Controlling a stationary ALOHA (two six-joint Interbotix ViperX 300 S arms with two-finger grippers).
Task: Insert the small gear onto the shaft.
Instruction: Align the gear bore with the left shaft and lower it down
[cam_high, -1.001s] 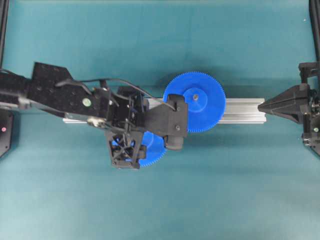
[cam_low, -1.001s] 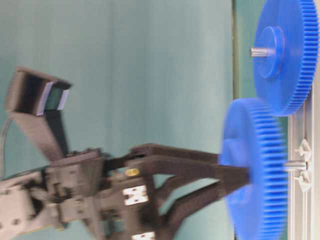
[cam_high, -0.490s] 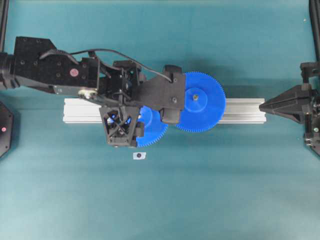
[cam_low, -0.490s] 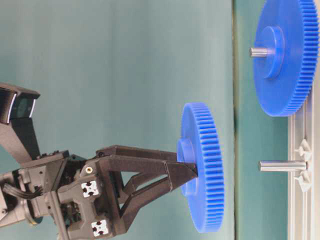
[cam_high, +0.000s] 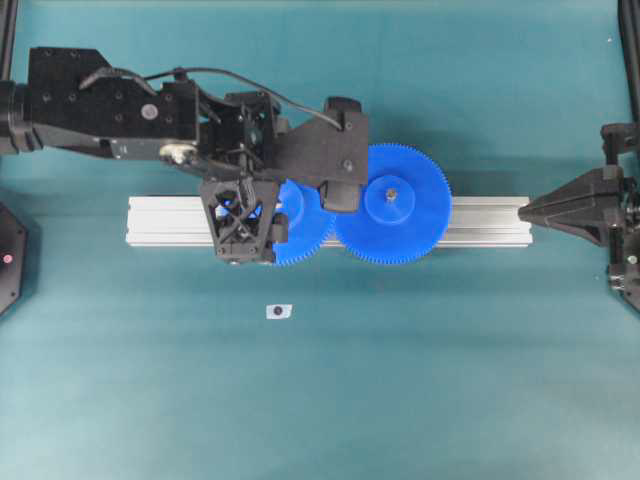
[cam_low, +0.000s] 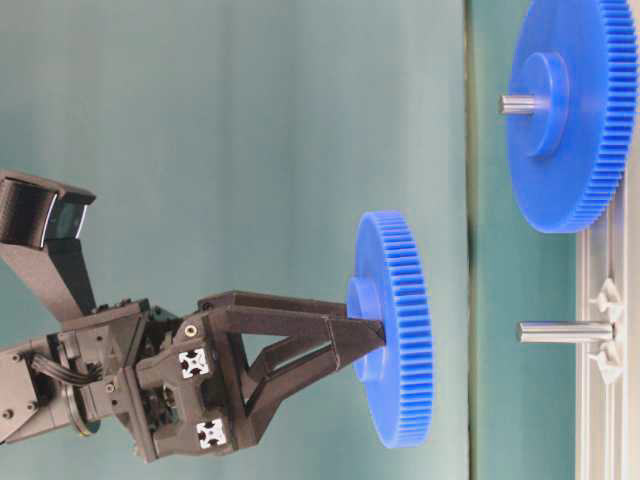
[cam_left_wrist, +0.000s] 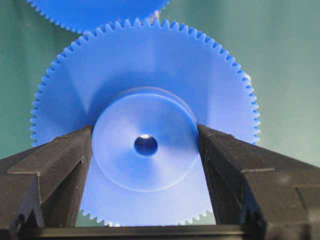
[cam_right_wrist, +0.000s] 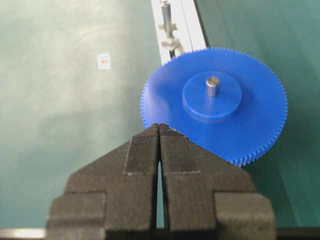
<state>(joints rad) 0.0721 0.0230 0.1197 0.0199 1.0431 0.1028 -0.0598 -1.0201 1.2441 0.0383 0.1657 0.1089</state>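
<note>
Left gripper (cam_left_wrist: 146, 150) holds the small gear (cam_left_wrist: 145, 125) by its hub, off the shaft (cam_low: 565, 331).

The two black fingers (cam_left_wrist: 55, 165) of the left gripper press on both sides of the raised round hub, so the gear is clamped between them with its dark centre hole facing the wrist camera. In the table-level view the gear hangs at the fingertips, apart from the thin metal shaft, which stands free on the aluminium rail (cam_high: 170, 222) just past the gear. Farther beyond, the wider blue gear (cam_high: 392, 204) sits on its own pin on the same rail. At the far end of the rail, the right gripper (cam_right_wrist: 159, 131) rests with its jaws pressed together on nothing.
</note>
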